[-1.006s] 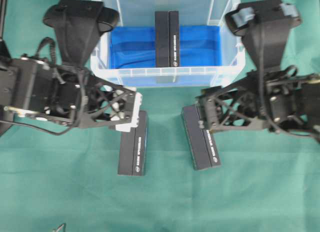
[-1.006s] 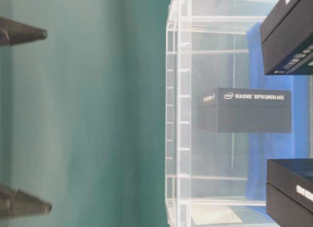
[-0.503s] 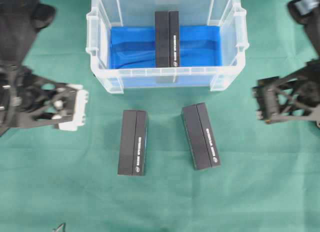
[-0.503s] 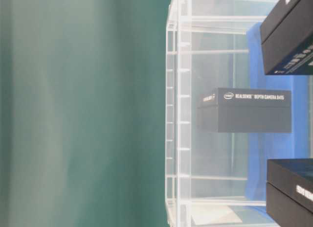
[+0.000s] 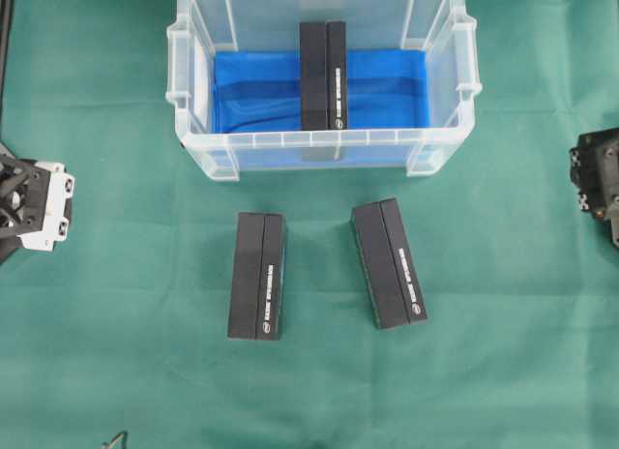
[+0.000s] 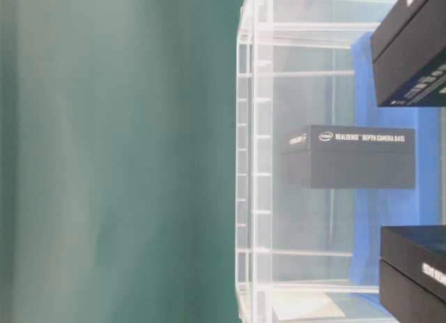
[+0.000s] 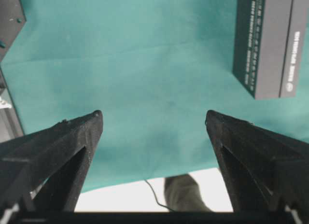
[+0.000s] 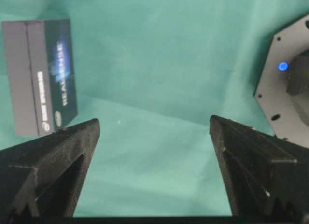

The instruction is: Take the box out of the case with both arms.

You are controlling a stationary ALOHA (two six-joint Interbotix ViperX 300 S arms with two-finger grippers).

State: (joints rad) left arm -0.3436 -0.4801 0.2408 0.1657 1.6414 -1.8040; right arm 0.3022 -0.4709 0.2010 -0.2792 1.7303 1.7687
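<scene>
The case, a clear plastic bin with a blue sheet on its floor, stands at the back of the green cloth. One black box stands inside it at the middle, also visible through the case wall as the box in the table-level view. My left gripper sits at the far left edge and my right gripper at the far right edge, both well away from the case. In the wrist views the left gripper and the right gripper are open over bare cloth.
Two more black boxes lie on the cloth in front of the case, one on the left and one on the right. The left wrist view shows a box, the right wrist view a box and a black arm base.
Both arms have drawn back outward from above the two boxes on the cloth to the left and right edges. All three boxes and the case stayed put.
</scene>
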